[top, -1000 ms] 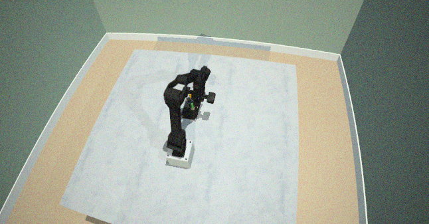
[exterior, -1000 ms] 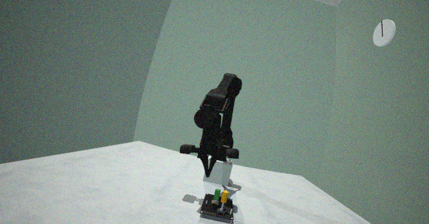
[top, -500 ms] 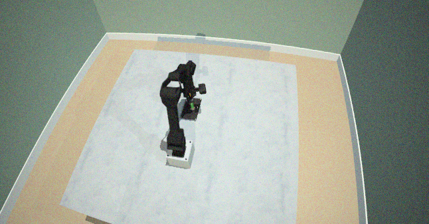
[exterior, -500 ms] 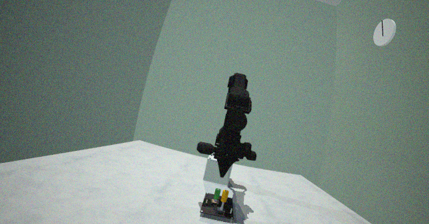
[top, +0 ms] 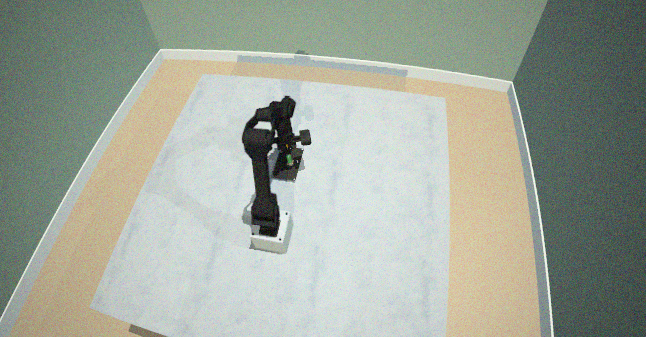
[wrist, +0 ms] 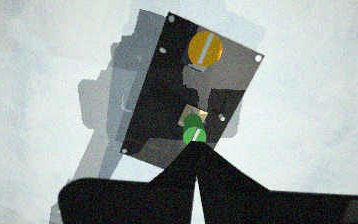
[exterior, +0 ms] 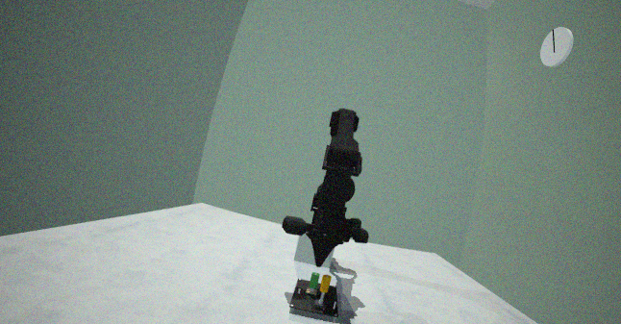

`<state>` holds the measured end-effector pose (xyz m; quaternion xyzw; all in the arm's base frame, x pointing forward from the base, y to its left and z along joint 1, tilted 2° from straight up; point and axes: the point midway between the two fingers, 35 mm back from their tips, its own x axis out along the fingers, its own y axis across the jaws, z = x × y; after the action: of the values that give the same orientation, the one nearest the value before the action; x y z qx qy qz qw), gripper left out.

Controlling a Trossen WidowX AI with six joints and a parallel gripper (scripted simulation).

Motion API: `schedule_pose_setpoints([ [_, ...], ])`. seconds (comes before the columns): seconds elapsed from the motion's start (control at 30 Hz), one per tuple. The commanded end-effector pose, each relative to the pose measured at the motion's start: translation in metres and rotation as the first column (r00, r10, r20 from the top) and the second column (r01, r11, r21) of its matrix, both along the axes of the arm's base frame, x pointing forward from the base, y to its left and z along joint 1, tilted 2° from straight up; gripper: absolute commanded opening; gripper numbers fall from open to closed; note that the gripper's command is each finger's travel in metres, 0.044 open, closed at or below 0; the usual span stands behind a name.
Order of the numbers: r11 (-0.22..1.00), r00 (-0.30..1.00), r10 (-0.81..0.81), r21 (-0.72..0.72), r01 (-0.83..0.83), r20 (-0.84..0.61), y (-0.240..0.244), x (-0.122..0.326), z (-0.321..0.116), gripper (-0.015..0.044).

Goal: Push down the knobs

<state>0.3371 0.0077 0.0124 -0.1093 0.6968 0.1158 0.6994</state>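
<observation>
Landmark = circuit board point(top: 286, 175) point(exterior: 308, 306) point(wrist: 150, 95), standing on the desk point(top: 380, 198) point(exterior: 168, 262) point(wrist: 310, 150). Pincer point(exterior: 318, 264) point(wrist: 196, 147) is clenched w/ nothing in it, tips pointing down and hanging above the board. Green knob point(top: 289, 159) point(exterior: 313, 280) point(wrist: 194, 136) is standing up off the board, right by the tips in wrist view; contact = can't tell. Yellow knob point(exterior: 325, 284) point(wrist: 205, 48) is standing on the board's other potentiometer, apart from the tips. Both knobs are sitting high in ext. view. Arm point(top: 261, 173) point(exterior: 338, 186) is arching over beside the board, blocking part of it in top view. White base point(top: 270, 243) is sitting on the desk, apart from the board. Wall clock point(exterior: 557, 46) is hanging well behind & above the board, out of the way.
</observation>
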Motion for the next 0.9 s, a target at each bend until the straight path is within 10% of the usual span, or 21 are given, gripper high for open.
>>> schedule_pose_setpoints([
  [0.0,1.000,1.000,0.007,-0.005,-0.007,-0.007,-0.0006,-0.0017,-0.0076,0.0000],
  [0.87,1.000,1.000,0.007,-0.005,-0.007,-0.007,-0.0005,-0.0019,-0.0175,0.0000],
])
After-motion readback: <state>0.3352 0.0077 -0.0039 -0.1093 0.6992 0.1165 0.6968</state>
